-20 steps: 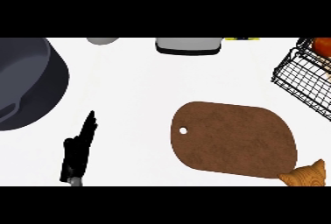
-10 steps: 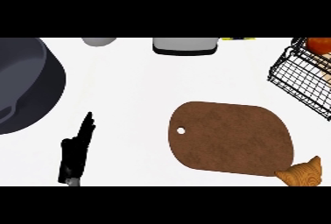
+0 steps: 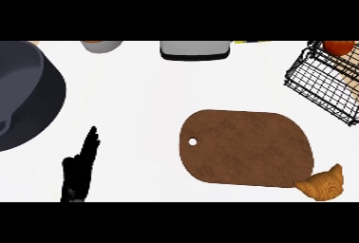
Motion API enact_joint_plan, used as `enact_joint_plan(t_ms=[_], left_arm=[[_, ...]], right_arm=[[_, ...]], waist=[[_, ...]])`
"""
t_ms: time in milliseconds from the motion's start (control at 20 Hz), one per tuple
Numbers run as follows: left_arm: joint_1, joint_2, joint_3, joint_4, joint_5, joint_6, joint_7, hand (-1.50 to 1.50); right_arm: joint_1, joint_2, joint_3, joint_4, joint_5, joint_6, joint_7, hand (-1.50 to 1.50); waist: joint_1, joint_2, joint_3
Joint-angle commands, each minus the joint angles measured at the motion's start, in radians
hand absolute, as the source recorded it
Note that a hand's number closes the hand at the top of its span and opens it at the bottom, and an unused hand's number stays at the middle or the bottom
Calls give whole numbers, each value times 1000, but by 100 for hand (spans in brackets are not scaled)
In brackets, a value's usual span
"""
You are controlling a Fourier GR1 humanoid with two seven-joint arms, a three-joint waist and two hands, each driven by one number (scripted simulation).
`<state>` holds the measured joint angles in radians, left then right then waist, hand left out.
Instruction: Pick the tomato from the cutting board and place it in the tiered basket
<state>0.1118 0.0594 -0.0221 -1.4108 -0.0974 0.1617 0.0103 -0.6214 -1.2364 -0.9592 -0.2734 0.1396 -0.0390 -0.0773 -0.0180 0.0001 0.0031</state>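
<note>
you're looking at a brown oval wooden cutting board (image 3: pixel 245 147) with a matt, faintly mottled face. the black wire tiered basket (image 3: pixel 316 92) reads as thin metal rod, dull black. the round red-orange tomato (image 3: pixel 340 47) looks smooth with a slight sheen. the big dark grey round pan (image 3: pixel 24 95) is smooth and matt, the white counter top (image 3: pixel 133 95) is plain and smooth, and the golden-brown croissant (image 3: pixel 322 182) has a ridged crust.

surface: white counter (image 3: pixel 147 90) | light: even, bright | finish: faint streaks, possibly veining
</note>
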Motion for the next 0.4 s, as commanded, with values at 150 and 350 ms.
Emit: enact_joint_plan(t_ms=[150,350], left_arm=[[22,-15,7,3,0,20,-19,0],[57,10,5,-23,15,-20,-17,0]], right_arm=[[332,-140,-163,112,-127,254,-119,-150],[479,-165,-223,140,-185,395,-182,-150]], waist=[[-31,-5,2],[-28,-6,2]])
